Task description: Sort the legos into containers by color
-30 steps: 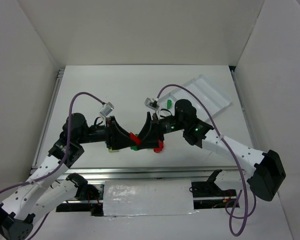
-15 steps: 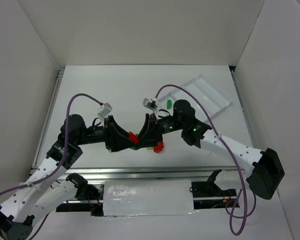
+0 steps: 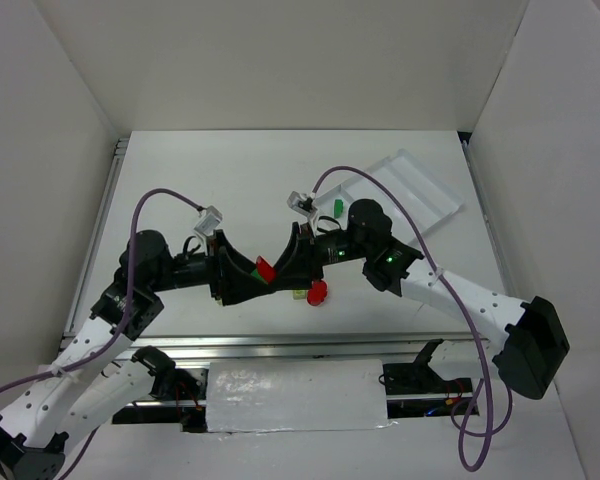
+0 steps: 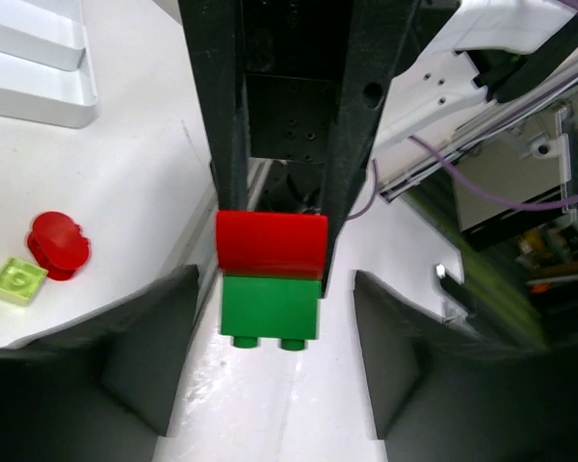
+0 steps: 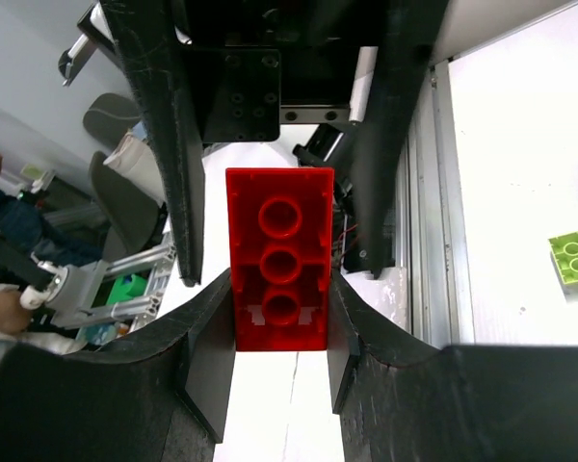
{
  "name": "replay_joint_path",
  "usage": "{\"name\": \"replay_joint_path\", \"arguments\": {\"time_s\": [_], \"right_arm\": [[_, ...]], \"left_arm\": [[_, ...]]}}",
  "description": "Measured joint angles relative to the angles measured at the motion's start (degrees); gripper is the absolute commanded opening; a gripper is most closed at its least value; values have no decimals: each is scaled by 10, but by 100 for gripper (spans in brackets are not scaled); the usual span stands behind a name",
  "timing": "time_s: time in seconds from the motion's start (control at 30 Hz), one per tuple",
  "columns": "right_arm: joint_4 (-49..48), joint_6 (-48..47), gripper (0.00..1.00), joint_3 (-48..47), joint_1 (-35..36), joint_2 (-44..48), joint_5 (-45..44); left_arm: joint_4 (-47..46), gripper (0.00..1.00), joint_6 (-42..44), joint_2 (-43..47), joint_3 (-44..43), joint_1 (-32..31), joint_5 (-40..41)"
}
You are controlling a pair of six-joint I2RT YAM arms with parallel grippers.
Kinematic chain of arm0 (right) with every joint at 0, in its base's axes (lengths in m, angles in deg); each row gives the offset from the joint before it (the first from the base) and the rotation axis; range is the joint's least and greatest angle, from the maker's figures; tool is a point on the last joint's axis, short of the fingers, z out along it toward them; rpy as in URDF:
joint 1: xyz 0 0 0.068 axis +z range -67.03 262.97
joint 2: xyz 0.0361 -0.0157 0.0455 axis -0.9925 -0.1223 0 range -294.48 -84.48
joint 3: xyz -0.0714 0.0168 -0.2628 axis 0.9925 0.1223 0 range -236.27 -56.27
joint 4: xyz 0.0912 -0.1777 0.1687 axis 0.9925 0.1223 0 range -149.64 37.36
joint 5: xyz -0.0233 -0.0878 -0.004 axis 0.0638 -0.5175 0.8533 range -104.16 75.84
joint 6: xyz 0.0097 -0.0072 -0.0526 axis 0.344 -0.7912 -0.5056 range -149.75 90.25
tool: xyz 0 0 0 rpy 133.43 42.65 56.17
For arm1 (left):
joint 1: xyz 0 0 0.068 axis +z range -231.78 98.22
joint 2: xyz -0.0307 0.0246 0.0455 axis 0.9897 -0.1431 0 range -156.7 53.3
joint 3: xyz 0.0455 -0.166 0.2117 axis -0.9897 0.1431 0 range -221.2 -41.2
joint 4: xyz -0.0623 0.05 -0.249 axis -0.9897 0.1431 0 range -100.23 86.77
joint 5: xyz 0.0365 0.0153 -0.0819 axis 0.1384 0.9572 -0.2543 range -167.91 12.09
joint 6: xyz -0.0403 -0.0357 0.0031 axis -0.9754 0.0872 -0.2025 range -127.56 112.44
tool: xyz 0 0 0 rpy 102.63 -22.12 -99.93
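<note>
Red brick (image 5: 279, 260) pinched in mid-air, a green brick (image 4: 270, 306) pressed against it

The right hand (image 5: 277, 298) is clamped on the red brick's flat long sides. It holds the brick above the worktop (image 3: 180, 170), well apart from the white tray (image 3: 410, 190). The left hand (image 4: 275, 327) is spread wide to either side of the pair and touches nothing. The red brick's long axis runs along the right fingers toward the left arm, with its hollow underside facing the right wrist camera, while the green one's studs point away from it. Both look light, rigid and glossy, so I would take them across flat faces; levering could pop the joint
</note>
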Motion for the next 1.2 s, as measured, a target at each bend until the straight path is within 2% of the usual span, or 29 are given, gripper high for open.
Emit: {"name": "replay_joint_path", "arguments": {"time_s": [0.03, 0.07, 0.23, 0.33, 0.37, 0.43, 0.47, 0.5, 0.6, 0.63, 0.67, 0.7, 0.83, 1.03, 1.13, 1.2], "right_arm": [[0, 0, 0, 0, 0, 0, -3], [1, 0, 0, 0, 0, 0, -6], [4, 0, 0, 0, 0, 4, -8], [4, -3, 0, 0, 0, 4, -1], [4, -4, 0, 0, 0, 4, 0], [4, -4, 0, 0, 0, 4, 1], [4, -4, 0, 0, 0, 4, 1], [4, -5, 0, 0, 0, 4, 2], [4, -6, 33, 0, 0, 4, 6], [4, -6, 51, 0, 0, 4, 10], [3, -5, 58, 0, 0, 4, 13], [3, -4, 61, 0, 0, 4, 19], [4, -8, 63, 0, 0, 7, 26], [10, -17, 61, 0, -1, 20, 17], [10, -17, 55, 0, -1, 21, 7], [10, -17, 39, 0, -2, 21, 0]], "left_arm": [[0, 63, 0, 2, 0, 0, 0], [0, 58, 2, 6, 0, 0, 0], [2, 50, 2, 16, 1, 0, 5], [5, 33, 3, 20, 2, 1, 3], [6, 23, 3, 21, 2, 1, 3], [7, 13, 3, 21, 2, 1, 3], [7, 0, 3, 21, 2, 1, 4], [7, 0, 3, 21, 2, 1, 4], [7, 0, 4, 19, 2, 1, 2], [7, 0, 4, 19, 2, 0, 0], [7, 0, 4, 19, 2, 0, 0], [8, 0, 5, 19, 2, 0, -2], [8, 0, 6, 19, 2, 0, -9], [8, 0, 6, 19, 3, 0, -19], [6, 0, 5, 19, 5, 0, -25], [5, 0, 5, 19, 6, 0, -30]]}}
